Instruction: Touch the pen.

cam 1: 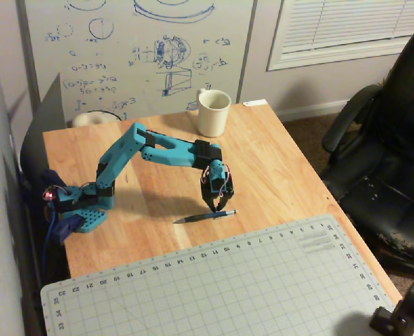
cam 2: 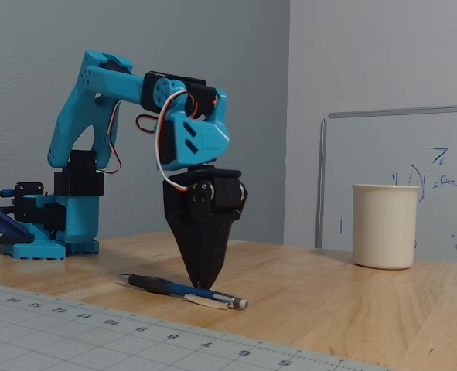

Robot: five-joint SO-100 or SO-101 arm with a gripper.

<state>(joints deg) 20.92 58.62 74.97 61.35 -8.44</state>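
Down near the middle of the light wooden tabletop, the black two-finger gripper on the turquoise arm points straight down, its fingers drawn together to a single point with nothing between them. That point sits on or just above the slim dark blue ballpoint pen, which lies flat on the wood just beyond the far edge of the grey gridded cutting mat; whether tip and barrel actually touch cannot be told from either view. In the overhead view the pen runs roughly parallel to the mat's edge, beside it, with bare wood open to its right and behind the gripper. The cream ceramic mug stands well apart at the table's far edge, before the white marker board. A black office chair crowds the table's right side and is cut off by the frame. The arm's base sits at the left edge.
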